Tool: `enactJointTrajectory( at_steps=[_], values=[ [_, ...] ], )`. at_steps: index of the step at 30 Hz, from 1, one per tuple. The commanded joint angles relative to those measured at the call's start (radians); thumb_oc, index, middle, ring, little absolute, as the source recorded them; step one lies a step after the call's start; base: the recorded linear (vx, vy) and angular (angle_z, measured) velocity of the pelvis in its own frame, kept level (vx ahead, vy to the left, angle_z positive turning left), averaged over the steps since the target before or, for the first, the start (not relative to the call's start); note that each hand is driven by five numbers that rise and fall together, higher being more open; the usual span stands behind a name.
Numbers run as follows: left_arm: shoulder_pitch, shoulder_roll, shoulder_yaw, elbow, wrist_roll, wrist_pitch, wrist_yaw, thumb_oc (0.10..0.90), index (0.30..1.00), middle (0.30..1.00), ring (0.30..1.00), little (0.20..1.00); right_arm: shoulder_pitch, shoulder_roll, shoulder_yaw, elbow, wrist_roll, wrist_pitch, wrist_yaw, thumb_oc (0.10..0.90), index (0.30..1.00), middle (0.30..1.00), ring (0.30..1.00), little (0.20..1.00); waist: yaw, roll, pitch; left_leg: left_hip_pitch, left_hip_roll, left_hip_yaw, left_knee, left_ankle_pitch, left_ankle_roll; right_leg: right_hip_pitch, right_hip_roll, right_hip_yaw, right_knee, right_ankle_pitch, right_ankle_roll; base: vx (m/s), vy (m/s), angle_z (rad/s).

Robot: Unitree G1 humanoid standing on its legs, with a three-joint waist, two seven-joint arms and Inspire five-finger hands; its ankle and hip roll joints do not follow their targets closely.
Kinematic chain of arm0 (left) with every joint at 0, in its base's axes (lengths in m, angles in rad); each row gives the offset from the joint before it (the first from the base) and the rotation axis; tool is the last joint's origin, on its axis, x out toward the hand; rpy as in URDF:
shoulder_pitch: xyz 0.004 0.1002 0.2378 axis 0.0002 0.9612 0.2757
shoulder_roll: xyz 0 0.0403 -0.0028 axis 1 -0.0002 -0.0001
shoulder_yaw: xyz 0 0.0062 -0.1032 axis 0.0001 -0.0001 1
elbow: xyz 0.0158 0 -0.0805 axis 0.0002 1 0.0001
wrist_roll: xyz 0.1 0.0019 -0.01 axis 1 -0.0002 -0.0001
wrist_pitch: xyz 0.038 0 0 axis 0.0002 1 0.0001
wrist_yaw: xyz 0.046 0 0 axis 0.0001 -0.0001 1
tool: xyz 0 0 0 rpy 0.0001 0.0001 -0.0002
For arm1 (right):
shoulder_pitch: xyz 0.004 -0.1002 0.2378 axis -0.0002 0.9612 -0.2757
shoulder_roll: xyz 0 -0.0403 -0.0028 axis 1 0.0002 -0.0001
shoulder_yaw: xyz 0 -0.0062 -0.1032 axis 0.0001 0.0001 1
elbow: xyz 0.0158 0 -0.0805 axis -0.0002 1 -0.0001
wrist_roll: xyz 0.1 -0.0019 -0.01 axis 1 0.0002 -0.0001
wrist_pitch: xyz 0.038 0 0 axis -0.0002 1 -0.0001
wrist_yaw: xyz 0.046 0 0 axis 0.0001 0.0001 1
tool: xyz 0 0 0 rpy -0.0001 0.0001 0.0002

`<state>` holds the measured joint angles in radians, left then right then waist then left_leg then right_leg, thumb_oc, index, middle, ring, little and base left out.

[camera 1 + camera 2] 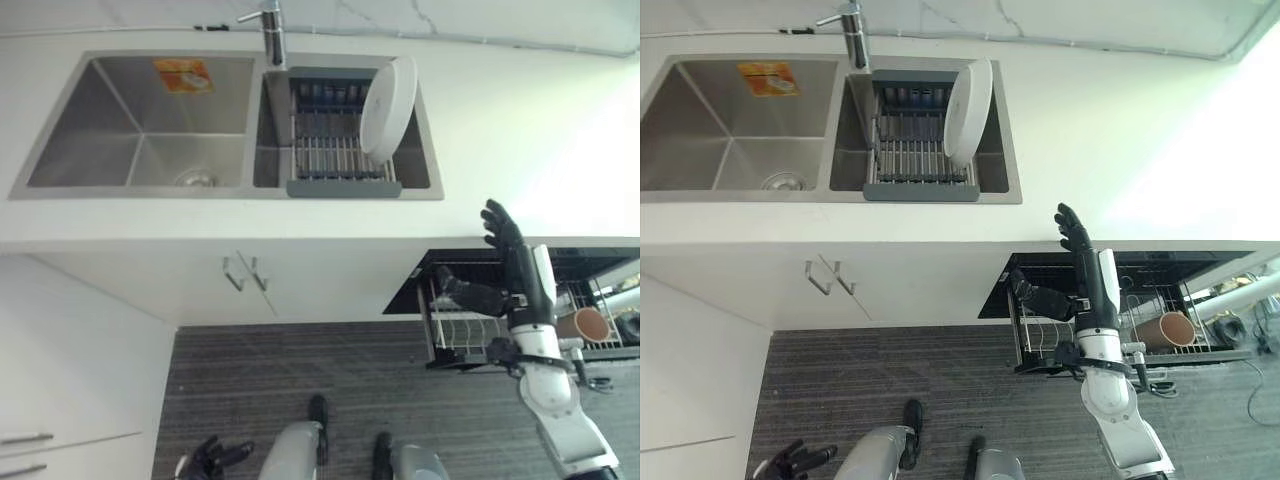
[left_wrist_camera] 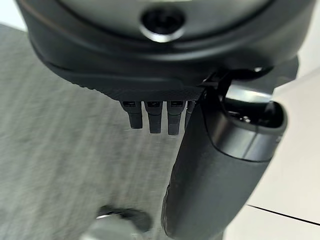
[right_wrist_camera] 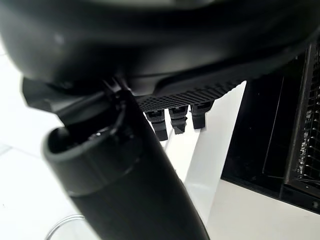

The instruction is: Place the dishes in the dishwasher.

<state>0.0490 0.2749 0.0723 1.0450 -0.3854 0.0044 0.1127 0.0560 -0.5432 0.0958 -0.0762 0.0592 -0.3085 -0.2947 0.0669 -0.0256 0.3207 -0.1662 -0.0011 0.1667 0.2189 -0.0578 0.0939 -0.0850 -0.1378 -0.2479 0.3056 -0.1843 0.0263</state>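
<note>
1. we see a white plate (image 1: pixel 388 108) standing on edge in a dark rack (image 1: pixel 340 140), leaning against the rack's right end; the rack sits in the right basin of a steel sink (image 1: pixel 120 170).
2. a tap (image 1: pixel 272 30) rises behind the divider between the basins, and an orange sticker (image 1: pixel 183 75) lies on the back wall of the left basin.
3. the dishwasher (image 1: pixel 1160 265) is open under the counter (image 1: pixel 530 130) at the right, with its wire basket (image 1: pixel 1040 345) pulled out over the striped floor (image 1: pixel 300 380); a brown cup (image 1: pixel 1168 329) lies in it.
4. two cabinet handles (image 1: pixel 245 272) show below the sink.
5. the counter to the right of the sink is bare, and its front edge runs between the plate and the basket.
6. our right hand (image 1: pixel 502 232) is held level, pointing forward, in front of the counter edge, above the basket, fingers straight, thumb spread, holding nothing.
7. our left hand (image 1: pixel 212 458) hangs low over the floor, fingers loosely spread, also with nothing in it.
</note>
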Motion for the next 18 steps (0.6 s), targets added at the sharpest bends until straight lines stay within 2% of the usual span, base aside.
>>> enactJointTrajectory(
  at_steps=[1, 3, 4, 5, 7, 8, 10, 12, 16, 18],
  values=[
    [0.123, -0.058, -0.016, 0.01, 0.044, 0.003, 0.072, 0.8, 0.9, 0.9, 0.9, 0.9, -0.132, -0.034, -0.031, -0.095, 0.02, -0.109, -0.021, 0.8, 0.9, 0.9, 0.9, 0.9, 0.038, 0.037, -0.022, -0.003, 0.021, -0.079, 0.081, -0.116, -0.025, 0.061, 0.025, -0.044, 0.086, 0.026, 0.066, -0.02, -0.032, -0.99],
    [0.12, -0.048, -0.019, 0.005, 0.054, -0.002, 0.09, 0.8, 0.9, 0.9, 0.9, 0.9, -0.149, -0.032, -0.018, -0.084, 0.026, -0.124, -0.018, 0.8, 0.9, 0.9, 0.9, 0.9, 0.042, 0.036, -0.009, 0.01, 0.036, -0.056, 0.081, -0.121, -0.032, 0.054, -0.006, -0.066, 0.055, 0.023, 0.068, -0.03, -0.137, -0.94],
    [0.113, -0.022, -0.019, 0.009, 0.082, 0.003, 0.085, 0.8, 0.9, 0.9, 0.9, 0.9, -0.178, -0.035, 0.009, -0.074, 0.018, -0.13, -0.007, 0.8, 0.9, 0.9, 0.9, 0.9, 0.032, 0.04, 0.009, 0.047, 0.053, -0.035, 0.081, -0.156, -0.049, 0.004, -0.092, -0.077, 0.012, 0.107, 0.101, -0.06, -0.227, -0.9],
    [0.106, -0.011, -0.027, 0.006, 0.117, 0.011, 0.091, 0.8, 0.9, 0.9, 0.9, 0.9, -0.186, -0.039, 0.013, -0.072, 0.019, -0.123, -0.004, 0.8, 0.9, 0.9, 0.9, 0.9, 0.025, 0.05, 0.018, 0.042, 0.079, -0.021, 0.081, -0.131, -0.056, 0.005, -0.08, -0.077, -0.006, 0.078, 0.089, -0.04, -0.258, -0.76],
    [0.106, -0.002, -0.059, 0.003, 0.203, 0.005, 0.118, 0.8, 0.9, 0.9, 0.9, 0.9, -0.188, -0.046, 0.015, -0.071, 0.018, -0.11, -0.006, 0.8, 0.9, 0.9, 0.9, 0.9, 0.016, 0.049, 0.019, 0.043, 0.094, -0.014, 0.081, -0.118, -0.072, -0.005, -0.082, -0.062, -0.006, 0.054, 0.09, -0.02, -0.222, -0.26],
    [0.105, 0.01, -0.09, 0.009, 0.251, -0.011, 0.143, 0.8, 0.9, 0.9, 0.9, 0.9, -0.199, -0.065, 0.019, -0.066, 0.013, -0.097, -0.015, 0.8, 0.9, 0.9, 0.9, 0.9, 0.008, 0.049, 0.017, 0.039, 0.118, -0.002, 0.081, -0.099, -0.099, -0.01, -0.077, -0.052, -0.006, 0.031, 0.082, 0.02, -0.217, 0.13],
    [0.09, 0.021, -0.096, 0.021, 0.225, -0.033, 0.155, 0.8, 0.9, 0.9, 0.9, 0.9, -0.199, -0.087, 0.016, -0.072, 0.025, -0.069, -0.013, 0.8, 0.9, 0.9, 0.9, 0.9, -0.014, 0.05, 0.01, 0.036, 0.151, 0.001, 0.081, -0.08, -0.124, -0.006, -0.059, -0.048, -0.006, 0.009, 0.066, 0.04, -0.217, 0.14],
    [0.072, 0.023, -0.085, 0.017, 0.175, -0.053, 0.141, 0.8, 0.9, 0.9, 0.9, 0.9, -0.19, -0.1, 0.008, -0.068, 0.05, -0.071, -0.012, 0.8, 0.9, 0.9, 0.9, 0.9, -0.031, 0.051, 0.006, 0.034, 0.168, -0.014, 0.081, -0.071, -0.135, -0.004, -0.04, -0.042, -0.006, -0.003, 0.05, 0.01, -0.232, -0.01],
    [0.057, 0.007, -0.069, -0.014, 0.118, -0.071, 0.121, 0.8, 0.9, 0.9, 0.9, 0.9, -0.174, -0.097, -0.008, -0.068, 0.049, -0.081, 0.007, 0.8, 0.9, 0.9, 0.9, 0.9, -0.043, 0.046, -0.003, 0.048, 0.173, -0.025, 0.081, -0.074, -0.139, -0.005, -0.019, -0.047, -0.006, -0.011, 0.028, -0.01, -0.215, 0.07],
    [0.059, -0.014, -0.065, -0.026, 0.121, -0.078, 0.091, 0.8, 0.9, 0.9, 0.9, 0.9, -0.161, -0.098, -0.017, -0.065, 0.049, -0.074, 0.011, 0.8, 0.9, 0.9, 0.9, 0.9, -0.045, 0.026, -0.009, 0.079, 0.156, -0.005, 0.081, -0.036, -0.14, 0.005, -0.02, -0.049, -0.006, -0.017, 0.008, 0.05, -0.229, 0.03]
  ],
)
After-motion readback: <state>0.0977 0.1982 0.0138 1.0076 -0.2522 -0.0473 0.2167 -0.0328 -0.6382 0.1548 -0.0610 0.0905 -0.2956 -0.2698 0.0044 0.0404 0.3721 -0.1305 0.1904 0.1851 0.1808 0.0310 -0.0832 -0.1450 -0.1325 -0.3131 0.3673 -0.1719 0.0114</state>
